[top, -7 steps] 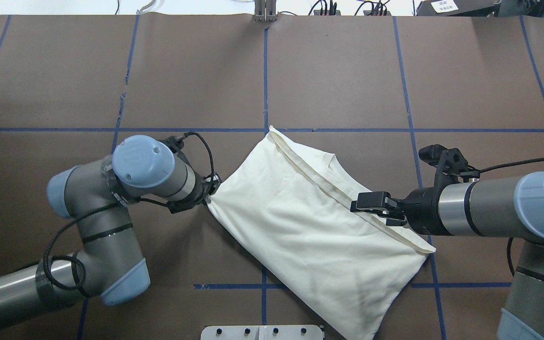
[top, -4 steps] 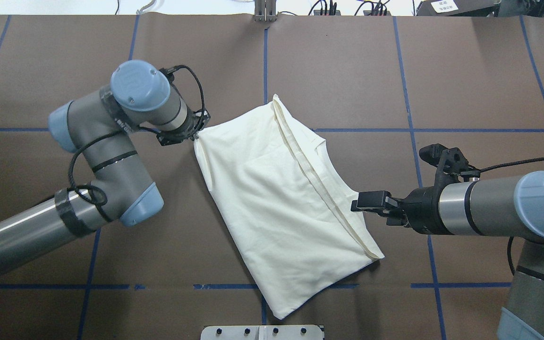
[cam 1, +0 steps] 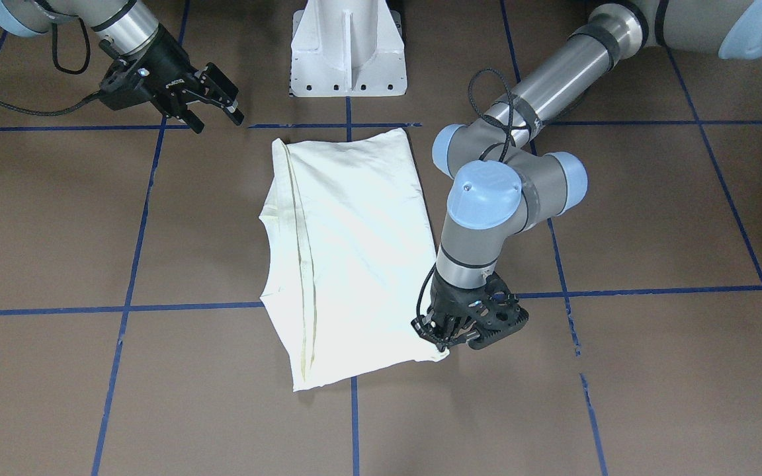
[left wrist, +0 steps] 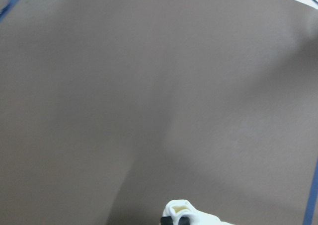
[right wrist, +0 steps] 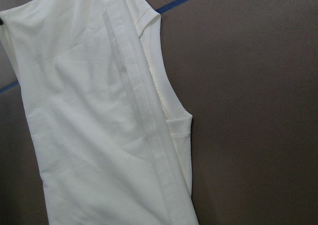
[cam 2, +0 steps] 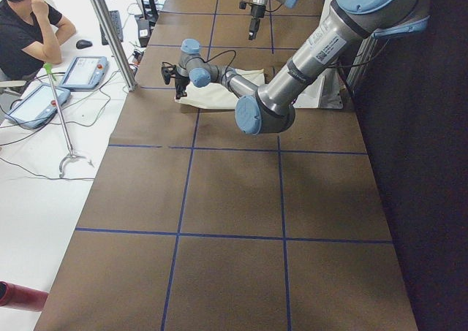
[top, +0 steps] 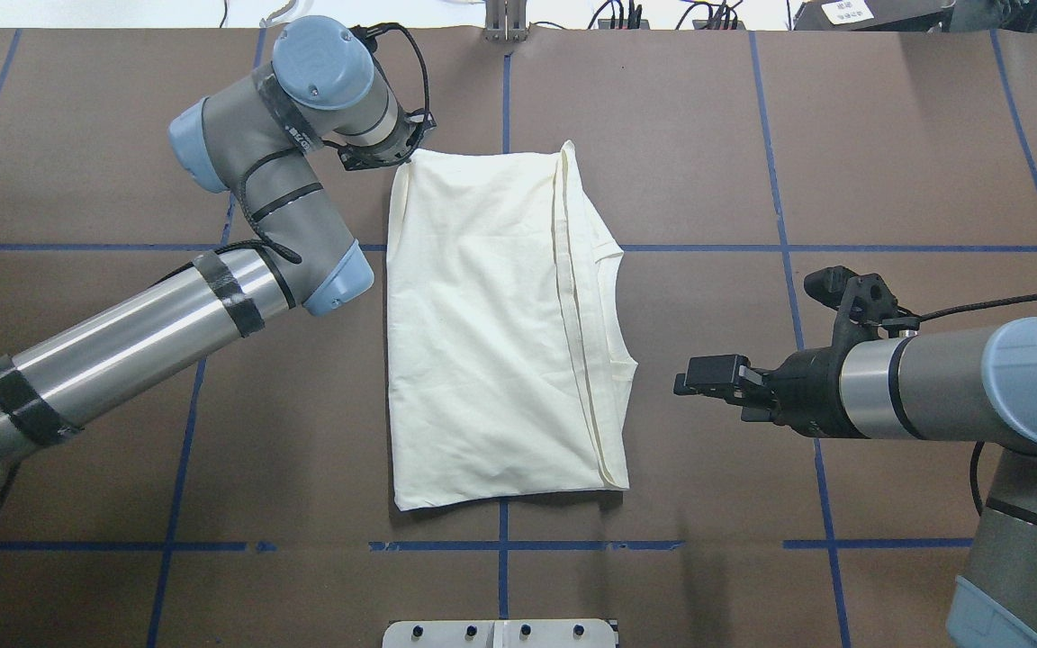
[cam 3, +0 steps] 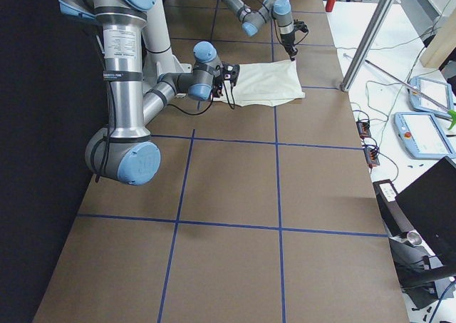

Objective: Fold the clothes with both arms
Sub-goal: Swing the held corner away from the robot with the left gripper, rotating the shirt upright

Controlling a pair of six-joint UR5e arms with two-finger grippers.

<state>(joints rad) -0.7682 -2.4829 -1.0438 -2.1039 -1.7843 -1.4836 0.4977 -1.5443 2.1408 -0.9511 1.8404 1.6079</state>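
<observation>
The clothes are one cream-white shirt, folded into a tall rectangle and lying plain side up on the brown table; no print shows. Its hem band and neckline run along the side facing my right arm. My left gripper is shut on the shirt's far left corner, and the left wrist view shows a pinch of white cloth at its bottom edge. My right gripper hangs open with nothing between its fingers, a short way off the shirt's right edge.
The white pedestal base stands at the robot's side of the table, just behind the shirt. Blue tape lines grid the brown cover. A person sits at a side bench with teach pendants beyond a metal post.
My left arm swung away from the robot with the shirt corner in its grip, turning the shirt from a slant to square. The shirt slid clear of the right gripper, which hardly moved.
</observation>
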